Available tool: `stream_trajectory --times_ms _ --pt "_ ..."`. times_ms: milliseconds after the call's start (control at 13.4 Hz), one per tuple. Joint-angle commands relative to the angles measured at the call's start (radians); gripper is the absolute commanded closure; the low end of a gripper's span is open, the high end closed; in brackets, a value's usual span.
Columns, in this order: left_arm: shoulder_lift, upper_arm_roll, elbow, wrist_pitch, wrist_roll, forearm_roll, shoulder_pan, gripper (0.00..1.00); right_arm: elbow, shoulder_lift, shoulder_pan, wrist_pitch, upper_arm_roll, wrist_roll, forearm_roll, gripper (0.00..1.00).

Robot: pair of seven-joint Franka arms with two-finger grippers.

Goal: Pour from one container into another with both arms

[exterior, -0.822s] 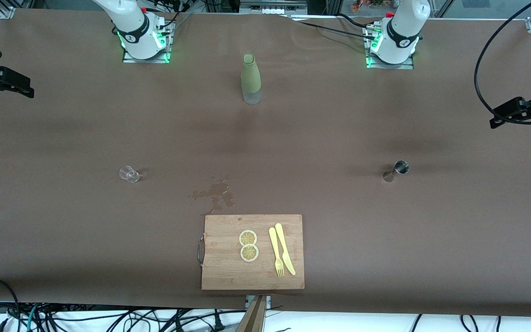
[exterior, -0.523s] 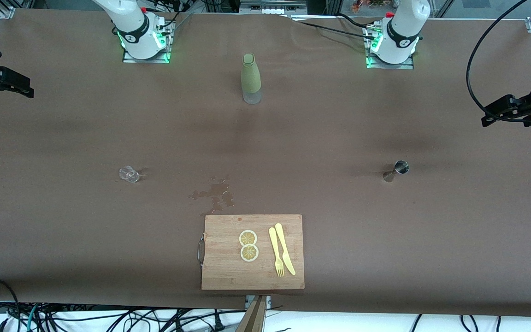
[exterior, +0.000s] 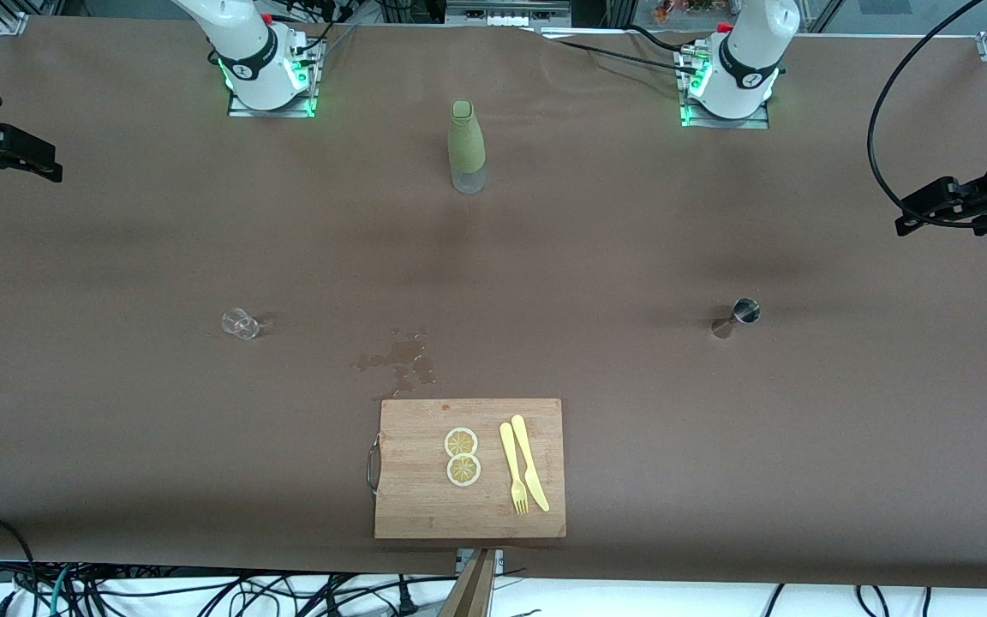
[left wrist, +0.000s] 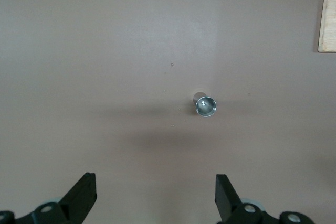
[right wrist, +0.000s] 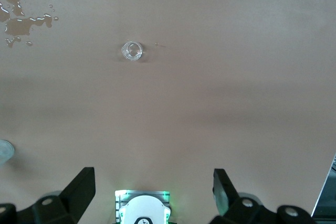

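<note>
A small clear glass [exterior: 241, 323] [right wrist: 132, 51] stands on the brown table toward the right arm's end. A small metal cup [exterior: 743, 312] [left wrist: 205, 106] stands toward the left arm's end. My left gripper [exterior: 930, 210] [left wrist: 156, 198] hangs high over the left arm's end of the table, open and holding nothing, with the metal cup below it. My right gripper [exterior: 26, 158] [right wrist: 155, 192] hangs high over the right arm's end of the table, also open and holding nothing.
A bottle in a green sleeve [exterior: 466, 146] stands between the arm bases. A wooden cutting board [exterior: 408, 506] with lemon slices [exterior: 462, 456], a yellow fork and a yellow knife lies at the table's near edge. Beside it is a wet spill [exterior: 399, 358] [right wrist: 26, 22].
The left gripper has shifted a little toward the table's middle since the earliest frame, then held still. The right gripper and the things on the table have not moved.
</note>
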Motion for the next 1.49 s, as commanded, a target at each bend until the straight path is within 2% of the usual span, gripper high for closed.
stream_trajectory --times_ms 0,1420 --pt "-0.023 -0.002 -0.027 0.014 -0.012 -0.020 0.003 0.00 0.014 0.003 -0.009 -0.002 0.008 0.006 -0.013 0.00" --pt "-0.015 -0.001 -0.029 -0.020 0.002 -0.020 0.009 0.00 0.014 0.003 -0.017 0.000 0.008 0.002 -0.016 0.00"
